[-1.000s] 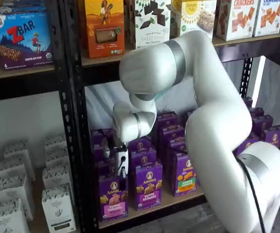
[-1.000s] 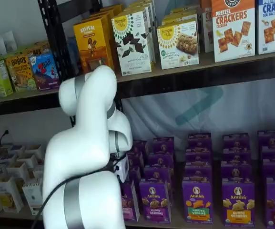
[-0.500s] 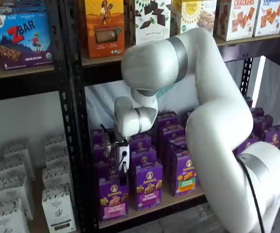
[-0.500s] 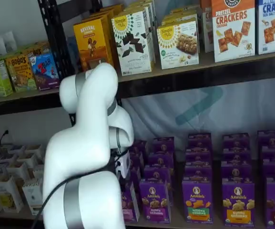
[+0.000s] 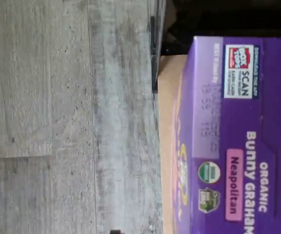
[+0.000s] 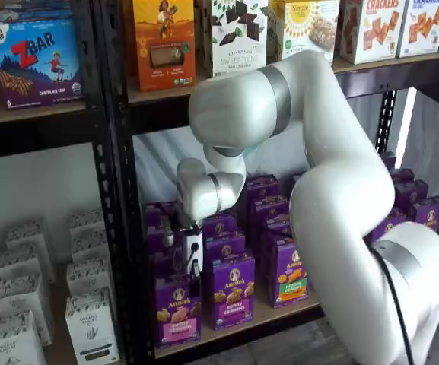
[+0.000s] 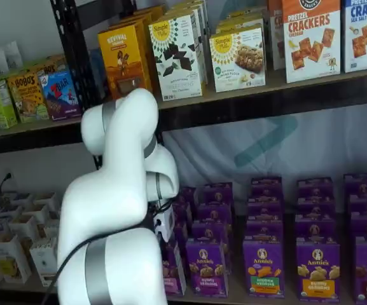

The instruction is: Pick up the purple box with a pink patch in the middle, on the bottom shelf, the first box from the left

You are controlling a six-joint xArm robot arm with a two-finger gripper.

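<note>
1. Purple box (image 6: 178, 309) with the pink patch stands upright at the front left corner of the bottom shelf (image 6: 280, 310), first in the front row.
2. Wrist view: top flap of the purple box (image 5: 237, 141) fills one side, text "Organic Bunny Grahams", pink "Neapolitan" label; grey plank floor (image 5: 72, 117) beside it.
3. Gripper (image 6: 193, 270) hangs just above the purple box, white body over black fingers (image 6: 194, 268); fingers seen side-on, can't tell if apart or together. No contact with the box visible.
4. In a shelf view the arm (image 7: 116, 210) covers most of the purple box (image 7: 172, 270); only a sliver shows.
5. Just beside it, same-brand purple box with purple patch (image 6: 232, 292), then one with green patch (image 6: 288, 273); more purple boxes behind.
6. Upper shelf: orange box (image 6: 163, 42), Simple Mills boxes (image 6: 238, 34), cracker boxes (image 6: 371, 26).
7. Left rack: white cartons (image 6: 90, 323) low, Zbar box (image 6: 36, 61) above.
</note>
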